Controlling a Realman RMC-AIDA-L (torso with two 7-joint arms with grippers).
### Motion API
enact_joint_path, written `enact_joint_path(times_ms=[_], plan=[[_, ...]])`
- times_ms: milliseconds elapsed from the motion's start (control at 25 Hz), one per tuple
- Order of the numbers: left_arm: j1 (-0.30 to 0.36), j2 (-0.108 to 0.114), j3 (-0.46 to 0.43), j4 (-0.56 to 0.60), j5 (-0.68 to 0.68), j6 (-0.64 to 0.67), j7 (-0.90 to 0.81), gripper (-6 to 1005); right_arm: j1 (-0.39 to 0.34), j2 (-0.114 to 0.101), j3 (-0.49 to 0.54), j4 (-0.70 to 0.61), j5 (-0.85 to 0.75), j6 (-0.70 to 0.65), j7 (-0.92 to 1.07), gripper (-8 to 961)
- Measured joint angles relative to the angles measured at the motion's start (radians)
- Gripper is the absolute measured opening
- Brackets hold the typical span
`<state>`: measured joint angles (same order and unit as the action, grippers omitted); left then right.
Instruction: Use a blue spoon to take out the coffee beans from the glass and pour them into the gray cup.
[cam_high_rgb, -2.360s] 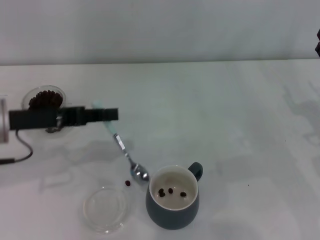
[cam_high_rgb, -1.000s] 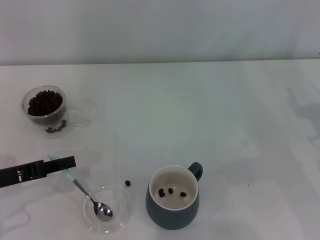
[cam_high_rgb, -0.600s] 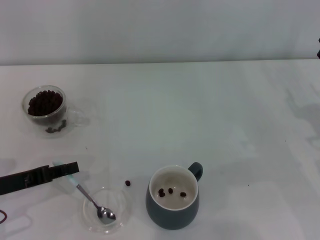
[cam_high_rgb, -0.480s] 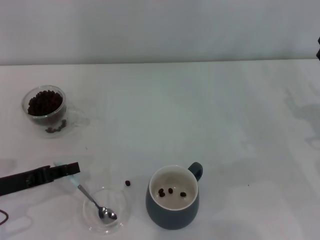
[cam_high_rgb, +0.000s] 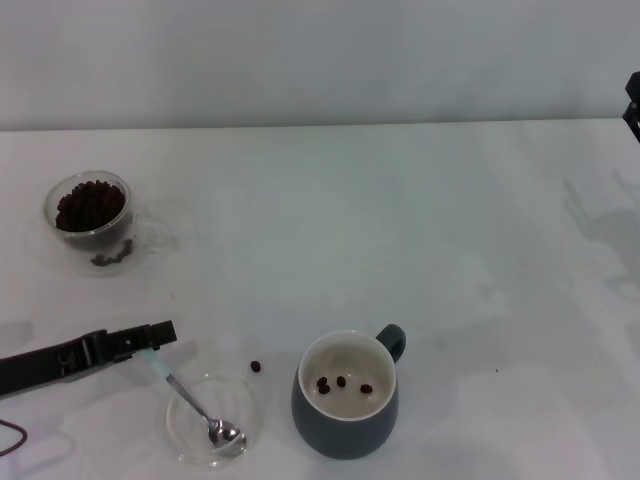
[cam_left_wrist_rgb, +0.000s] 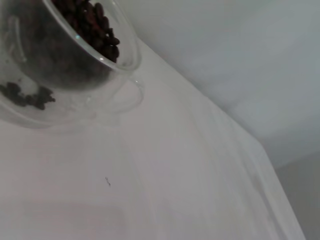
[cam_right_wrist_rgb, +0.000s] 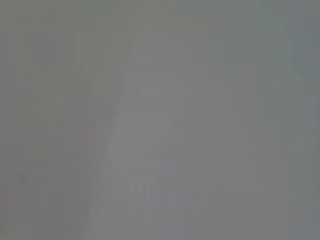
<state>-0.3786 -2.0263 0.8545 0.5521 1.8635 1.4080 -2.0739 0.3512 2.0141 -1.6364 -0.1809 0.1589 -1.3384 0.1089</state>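
Fingers of our left gripper (cam_high_rgb: 158, 340) release the pale-handled metal blue spoon (cam_high_rgb: 196, 405), bowl resting in the shallow clear dish (cam_high_rgb: 210, 430). Four coffee beans (cam_high_rgb: 342, 383) lie in the gray cup (cam_high_rgb: 345, 396); the clear glass (cam_high_rgb: 90, 215) stays nearly full, so most scooping remains.

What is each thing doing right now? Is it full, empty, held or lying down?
glass: upright, full of coffee beans.
gray cup: upright, four beans inside.
blue spoon: bowl resting in clear dish, empty, handle at left gripper.
stray bean: lying on table.
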Motion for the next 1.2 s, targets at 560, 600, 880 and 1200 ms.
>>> enact_joint_path(times_ms=[560, 600, 880, 1200], plan=[[0.016, 0.004, -0.055, -0.007, 0.0, -0.007, -0.01, 728, 0.0, -0.002, 0.003, 0.0, 0.003, 0.002, 0.0, 733], [0.017, 0.005, -0.056, -0.005, 0.0, -0.007, -0.01, 727, 0.0, -0.003, 0.004, 0.0, 0.004, 0.002, 0.0, 733], [0.025, 0.014, -0.063, 0.001, 0.001, -0.03, -0.006, 725, 0.0, -0.003, 0.001, -0.007, 0.001, -0.002, 0.0, 733], [0.093, -0.009, -0.081, 0.141, -0.002, -0.039, 0.075, 727, 0.002, -0.003, 0.0, -0.009, -0.004, 0.0, 0.0, 733]])
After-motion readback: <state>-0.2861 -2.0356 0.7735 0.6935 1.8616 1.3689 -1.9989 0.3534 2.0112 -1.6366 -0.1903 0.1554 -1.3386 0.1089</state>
